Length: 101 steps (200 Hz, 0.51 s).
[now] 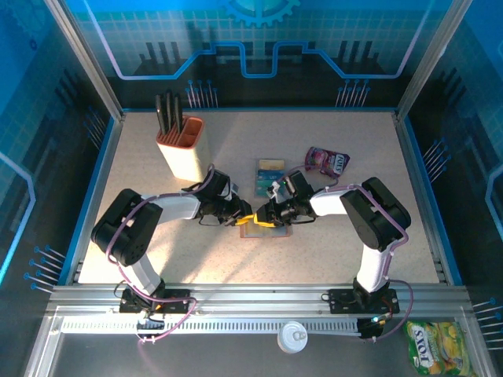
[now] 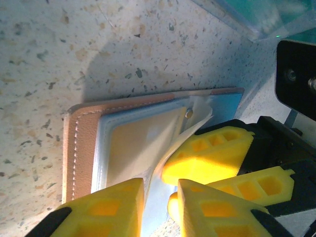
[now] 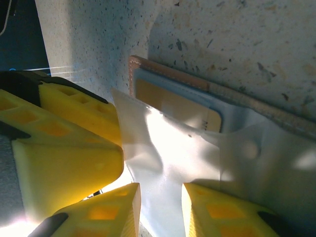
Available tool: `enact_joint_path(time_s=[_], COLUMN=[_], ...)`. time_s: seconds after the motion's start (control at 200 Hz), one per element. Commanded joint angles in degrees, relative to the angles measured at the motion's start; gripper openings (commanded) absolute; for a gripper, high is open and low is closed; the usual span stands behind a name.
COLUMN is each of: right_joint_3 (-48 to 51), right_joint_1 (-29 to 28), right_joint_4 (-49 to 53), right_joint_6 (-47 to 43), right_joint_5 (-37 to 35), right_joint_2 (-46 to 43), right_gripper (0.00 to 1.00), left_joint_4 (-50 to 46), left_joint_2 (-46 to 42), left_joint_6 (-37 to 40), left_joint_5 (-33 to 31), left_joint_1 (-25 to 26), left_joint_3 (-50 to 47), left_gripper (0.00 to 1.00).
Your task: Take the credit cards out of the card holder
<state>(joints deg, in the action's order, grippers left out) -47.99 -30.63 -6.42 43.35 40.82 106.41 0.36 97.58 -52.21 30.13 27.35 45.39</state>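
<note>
The small brown leather card holder (image 2: 79, 148) lay open and flat on the speckled tabletop (image 1: 330, 251), midway between the two arms. A yellow-tan plastic card (image 2: 138, 148) sat in its grey-blue inner pocket. A pale translucent flap (image 3: 163, 148) of the holder was lifted off that pocket and ran between the fingers of my right gripper (image 3: 161, 192), which stood mostly closed but had not yet pinched the flap. My left gripper (image 2: 160, 187) was at the holder's edge with its jaws narrow around the pocket's lip; whether they had hold of anything I could not tell. I judged the step in hand to be freeing the tan card, so the next move called for steadying the holder while the card slid out. A clear plastic box with teal cards (image 1: 269, 179) in it stood just behind on the tabletop.
</note>
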Motion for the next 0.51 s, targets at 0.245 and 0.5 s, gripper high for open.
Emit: enact_joint_path(time_s=[0.245, 0.5], right_joint_3=[1.15, 1.05], right_joint_1=[0.76, 0.82], right_joint_4=[-0.76, -0.19], right_joint_6=[1.36, 1.71], right_joint_5=[0.42, 0.09], right_joint_2=[-0.79, -6.19], right_gripper=[0.30, 0.30], left_joint_4=[0.49, -0.36], left_joint_2=[-0.28, -1.69], left_joint_6=[-0.41, -0.49], left_joint_5=[1.87, 1.77], left_joint_1=[0.77, 0.73], left_joint_3=[-1.55, -1.62], left_gripper=[0.20, 0.20])
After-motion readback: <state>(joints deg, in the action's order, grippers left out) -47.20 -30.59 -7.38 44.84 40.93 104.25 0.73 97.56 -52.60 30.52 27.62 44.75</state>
